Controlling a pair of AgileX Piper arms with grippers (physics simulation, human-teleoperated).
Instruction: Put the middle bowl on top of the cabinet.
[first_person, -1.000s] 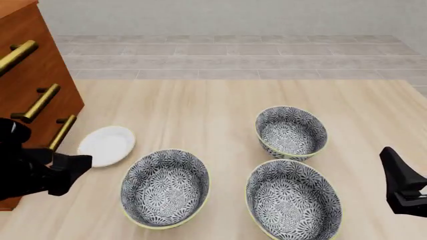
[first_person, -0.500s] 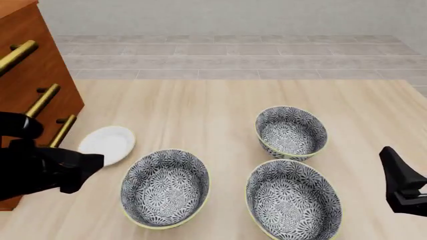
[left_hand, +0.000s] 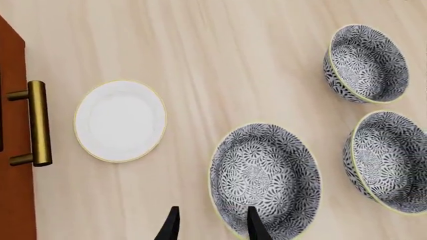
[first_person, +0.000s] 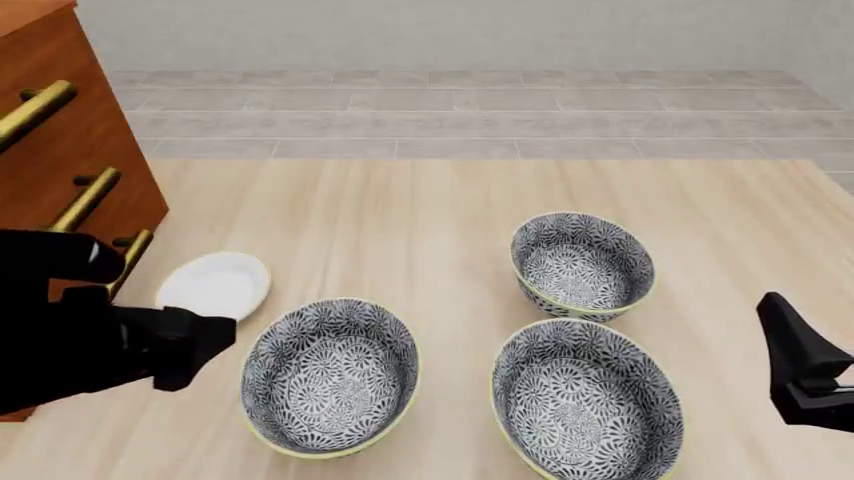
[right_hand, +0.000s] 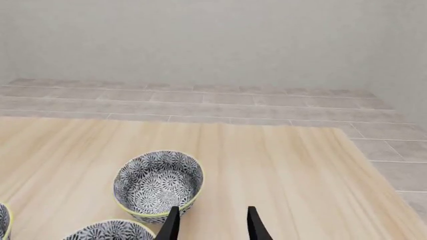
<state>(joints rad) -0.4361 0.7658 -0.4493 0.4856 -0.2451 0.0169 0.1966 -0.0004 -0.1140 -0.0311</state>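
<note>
Left black gripper (left_hand: 210, 227) parted wide, empty, above the near rim of a deep grey-and-white floral bowl (first_person: 330, 377) by the tabletop's near edge. Right black gripper (right_hand: 209, 225) likewise open, empty. Brass-handled reddish-brown wooden cabinet (first_person: 67, 140) at the left edge. The right wrist view shows the far corner.

Bowls: three round deep grey-and-white floral bowls (left_hand: 265, 177), (left_hand: 367, 63), (left_hand: 387, 160) on pale wooden table (left_hand: 220, 65).
Saucer: small plain white saucer (left_hand: 120, 121).
Cabinet: reddish-brown wooden cabinet (left_hand: 12, 150), brass bar handle (left_hand: 37, 123).
Gripper: black left gripper (left_hand: 212, 227), fingertips parted.
</note>
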